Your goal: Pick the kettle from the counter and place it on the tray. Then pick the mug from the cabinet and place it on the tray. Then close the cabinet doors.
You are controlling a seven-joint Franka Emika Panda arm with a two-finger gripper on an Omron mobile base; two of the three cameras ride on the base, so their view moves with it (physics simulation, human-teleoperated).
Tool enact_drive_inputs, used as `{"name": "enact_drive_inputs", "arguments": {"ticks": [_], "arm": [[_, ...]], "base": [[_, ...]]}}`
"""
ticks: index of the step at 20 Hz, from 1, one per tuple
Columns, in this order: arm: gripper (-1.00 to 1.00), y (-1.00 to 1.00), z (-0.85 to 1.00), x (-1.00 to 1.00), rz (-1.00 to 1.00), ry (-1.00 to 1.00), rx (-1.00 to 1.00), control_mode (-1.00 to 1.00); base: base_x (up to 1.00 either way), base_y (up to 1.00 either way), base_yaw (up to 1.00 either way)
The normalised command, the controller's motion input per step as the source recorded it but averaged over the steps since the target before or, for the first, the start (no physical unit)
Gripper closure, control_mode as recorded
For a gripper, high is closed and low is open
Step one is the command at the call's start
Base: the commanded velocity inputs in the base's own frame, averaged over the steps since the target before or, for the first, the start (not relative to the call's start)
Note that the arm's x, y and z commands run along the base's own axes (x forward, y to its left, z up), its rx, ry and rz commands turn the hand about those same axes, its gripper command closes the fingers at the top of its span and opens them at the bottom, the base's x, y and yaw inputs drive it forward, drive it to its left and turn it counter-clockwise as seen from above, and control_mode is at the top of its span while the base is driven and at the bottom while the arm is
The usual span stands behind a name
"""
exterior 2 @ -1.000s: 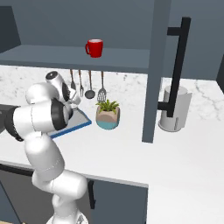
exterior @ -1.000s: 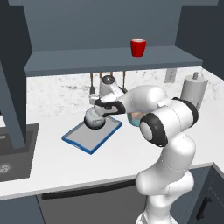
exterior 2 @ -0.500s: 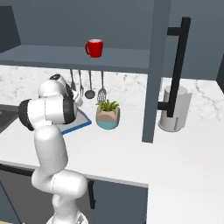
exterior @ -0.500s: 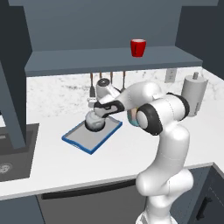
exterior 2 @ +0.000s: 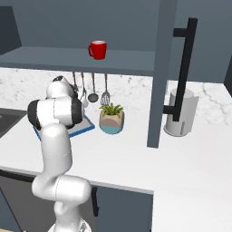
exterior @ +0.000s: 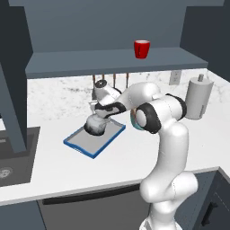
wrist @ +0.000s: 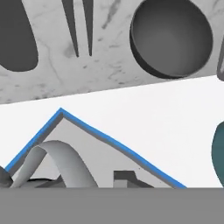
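The grey kettle (exterior: 95, 126) sits on the blue-rimmed tray (exterior: 84, 144) on the white counter (exterior: 67, 170). My gripper (exterior: 103, 117) is right above it, open around its arched band handle. In the hand view the handle (wrist: 61, 159) curves up between the fingertips (wrist: 124, 177), over the tray's grey floor (wrist: 109, 151). In the right base view my arm hides the kettle, and a corner of the tray (exterior 2: 86, 128) shows beside it. The red mug (exterior: 142, 48) (exterior 2: 97, 50) stands on the shelf of the open cabinet (exterior: 112, 60).
A teal plant pot (exterior 2: 111, 122) stands just right of the tray. Utensils (exterior 2: 93, 90) hang on the wall behind it. A tall grey canister (exterior: 199, 99) is at the right and a dark sink (exterior: 13, 152) at the left. An open door (exterior 2: 156, 68) with a black bar handle (exterior 2: 183, 68) juts out.
My elbow has swung in toward the wall and the tray. The kettle has sunk slightly onto the tray, with the gripper staying over it.
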Motion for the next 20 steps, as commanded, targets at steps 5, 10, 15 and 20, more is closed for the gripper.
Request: {"name": "enact_drive_inputs", "arguments": {"ticks": [5,10,15,20], "arm": [[-1.00,-0.02,-0.22,0.02,-0.11,0.00,-0.09,-1.00],[-1.00,0.00,-0.01,-0.12,-0.24,0.00,0.00,-1.00],[-1.00,0.00,0.00,-0.11,-0.29,0.02,0.00,-1.00],[-1.00,0.00,0.00,-0.15,-0.26,0.00,0.00,-1.00]], "base": [[0.00,0.00,0.00],[0.00,0.00,0.00],[0.00,0.00,0.00],[0.00,0.00,0.00]]}}
